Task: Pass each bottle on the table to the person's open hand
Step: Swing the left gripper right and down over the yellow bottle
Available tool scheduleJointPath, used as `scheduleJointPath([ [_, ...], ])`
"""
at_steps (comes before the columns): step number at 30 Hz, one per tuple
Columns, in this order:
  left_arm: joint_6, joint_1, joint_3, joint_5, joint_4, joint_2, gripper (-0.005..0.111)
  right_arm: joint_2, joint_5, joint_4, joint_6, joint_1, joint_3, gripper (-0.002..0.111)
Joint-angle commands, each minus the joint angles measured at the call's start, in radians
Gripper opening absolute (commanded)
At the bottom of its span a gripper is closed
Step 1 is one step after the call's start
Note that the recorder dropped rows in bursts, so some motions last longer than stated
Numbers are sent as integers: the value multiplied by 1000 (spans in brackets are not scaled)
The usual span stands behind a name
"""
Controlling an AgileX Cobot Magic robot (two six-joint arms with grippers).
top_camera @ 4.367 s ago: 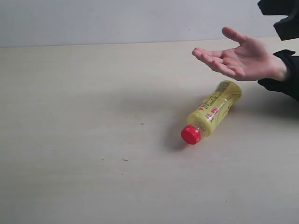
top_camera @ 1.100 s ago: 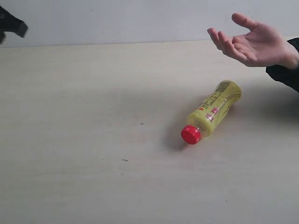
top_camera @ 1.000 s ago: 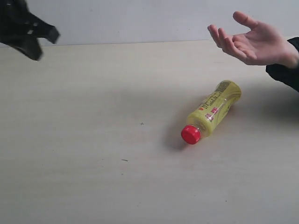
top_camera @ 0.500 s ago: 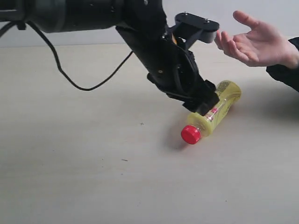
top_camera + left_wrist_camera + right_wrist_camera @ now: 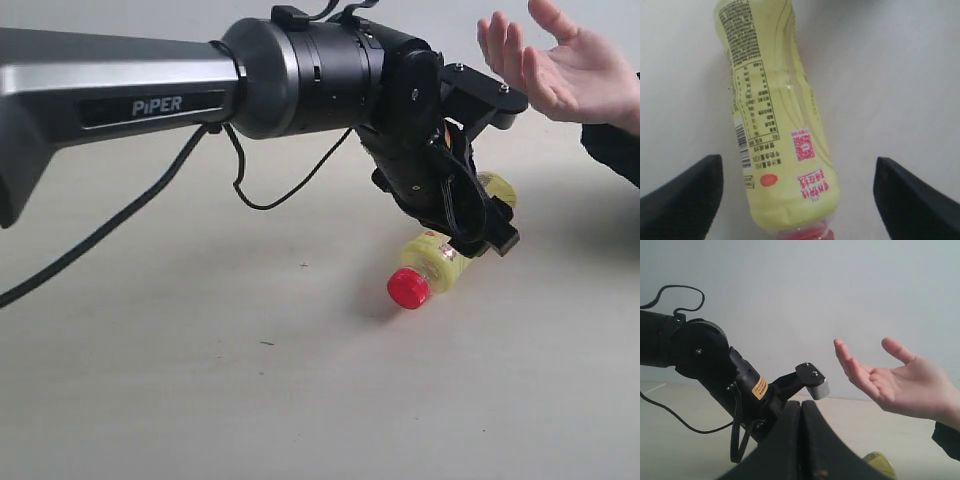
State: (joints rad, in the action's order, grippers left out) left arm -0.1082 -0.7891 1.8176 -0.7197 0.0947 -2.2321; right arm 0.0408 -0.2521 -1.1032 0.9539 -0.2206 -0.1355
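Jaws on left gripper (image 5: 797, 167) stood wide open, above the yellow bottle (image 5: 775, 125), gaps on both sides. It lay on its side on the table (image 5: 200, 380), below the person's open hand (image 5: 570, 70). Right gripper (image 5: 801, 407) was closed, empty. Risk: round body could roll or squirt out if the close landed off-centre. Count: one bottle, one hand, two grippers.
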Motion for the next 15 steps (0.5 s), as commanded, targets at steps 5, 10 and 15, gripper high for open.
scheduleJointPath([
  [5, 47, -11, 35, 55, -77, -39, 83, -5, 7, -4, 1, 6, 2, 0],
  [10, 63, -12, 35, 60, -95, -77, 83, -5, 7, -4, 1, 6, 2, 0],
  [15, 63, -12, 35, 67, -89, -107, 83, -5, 7, -4, 1, 6, 2, 0],
])
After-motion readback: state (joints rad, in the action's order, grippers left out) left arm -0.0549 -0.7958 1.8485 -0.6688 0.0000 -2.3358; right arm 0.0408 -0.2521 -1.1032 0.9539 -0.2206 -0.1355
